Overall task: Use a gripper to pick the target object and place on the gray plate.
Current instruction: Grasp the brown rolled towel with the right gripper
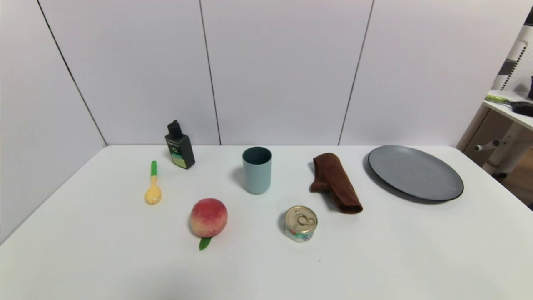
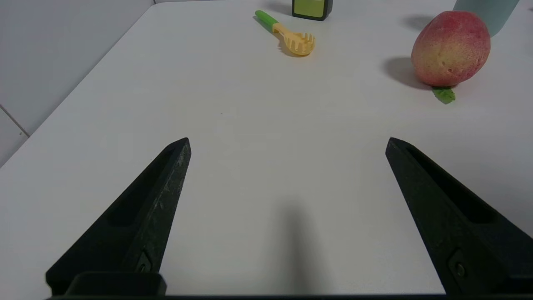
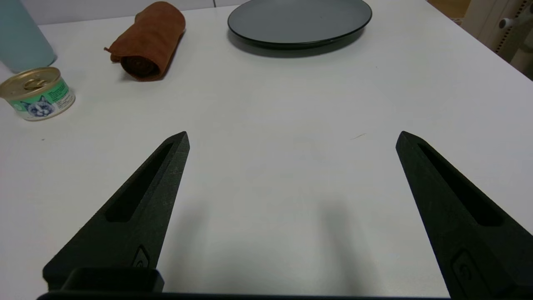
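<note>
The target object, a rolled dark-brown fuzzy cloth [image 1: 335, 182], lies on the white table just left of the gray plate [image 1: 415, 172]. Both also show in the right wrist view: the cloth [image 3: 146, 40] and the plate [image 3: 299, 20] lie far ahead of my right gripper [image 3: 291, 135]. That gripper is open and empty above bare table near the front edge. My left gripper [image 2: 287, 141] is open and empty over bare table at the front left. Neither gripper shows in the head view.
A small gold-topped tin can [image 1: 300, 223], a red-yellow peach [image 1: 208, 217], a light blue cup [image 1: 257, 169], a yellow and green fork [image 1: 153, 189] and a black bottle [image 1: 179, 145] stand on the table. White walls rise behind. A shelf [image 1: 508, 106] stands off the right edge.
</note>
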`<action>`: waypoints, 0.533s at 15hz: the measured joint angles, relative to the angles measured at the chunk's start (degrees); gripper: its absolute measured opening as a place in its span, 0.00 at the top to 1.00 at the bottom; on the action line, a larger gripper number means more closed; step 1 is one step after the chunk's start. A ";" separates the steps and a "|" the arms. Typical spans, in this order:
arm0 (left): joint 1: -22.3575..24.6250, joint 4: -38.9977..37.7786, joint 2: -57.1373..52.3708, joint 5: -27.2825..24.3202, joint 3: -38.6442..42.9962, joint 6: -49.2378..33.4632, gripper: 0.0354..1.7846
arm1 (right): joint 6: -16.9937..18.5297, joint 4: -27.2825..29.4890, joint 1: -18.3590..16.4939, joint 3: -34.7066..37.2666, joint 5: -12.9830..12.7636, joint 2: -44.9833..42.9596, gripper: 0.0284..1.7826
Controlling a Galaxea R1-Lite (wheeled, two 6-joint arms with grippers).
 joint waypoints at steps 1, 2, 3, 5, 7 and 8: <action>0.00 0.00 0.00 0.00 0.00 0.00 0.06 | 0.00 0.00 0.00 0.02 -0.02 -0.01 0.04; 0.00 0.00 0.00 0.00 0.00 0.02 0.06 | 0.00 0.00 0.00 0.05 0.00 -0.01 0.04; 0.00 0.00 0.00 0.00 0.00 0.02 0.06 | 0.00 0.00 0.00 0.05 -0.05 -0.01 0.04; 0.00 0.00 0.00 0.00 0.00 0.02 0.06 | 0.00 0.00 0.00 0.05 0.00 -0.01 0.04; 0.00 0.00 0.00 0.00 0.00 0.00 0.06 | -0.09 0.00 -0.02 0.05 0.02 -0.01 0.04; 0.00 0.00 0.00 -0.02 0.00 0.02 0.06 | -0.26 -0.11 -0.02 0.11 0.02 -0.01 0.04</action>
